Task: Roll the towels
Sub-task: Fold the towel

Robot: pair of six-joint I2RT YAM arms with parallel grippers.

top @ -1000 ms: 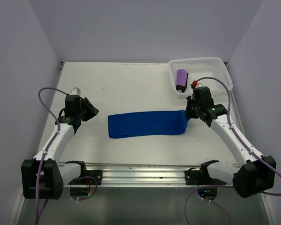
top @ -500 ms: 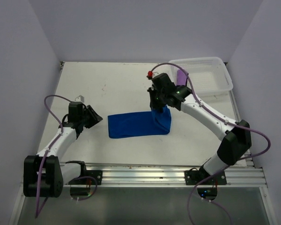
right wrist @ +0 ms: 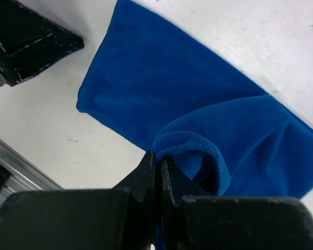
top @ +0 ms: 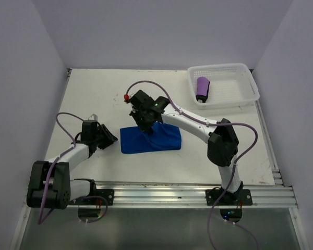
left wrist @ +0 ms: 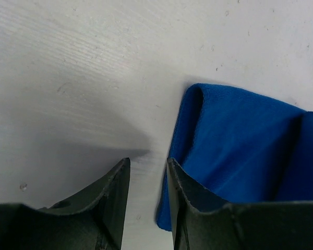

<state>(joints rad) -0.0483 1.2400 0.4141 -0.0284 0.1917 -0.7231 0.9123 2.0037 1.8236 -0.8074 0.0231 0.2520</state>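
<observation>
Pinching a folded-over edge of the blue towel (top: 164, 140), the right gripper (top: 144, 125) is clamped tight above the cloth. The left gripper (top: 110, 139) sits low on the table (top: 104, 94), fingers apart and empty, just beside the towel's left end. The purple towel (top: 202, 87) lies rolled in the white basket (top: 248, 83), far right.

Blue towel (top: 159, 139): uniform royal blue, unpatterned. Purple towel (top: 202, 86): violet, with a blackish lower end. Basket (top: 219, 66): white, with mesh-patterned walls. Table (top: 94, 88): off-white, flecked with small dark marks. Left arm (top: 73, 152) and right arm (top: 193, 121): white links, black joints. Cables (top: 146, 82): purple.
</observation>
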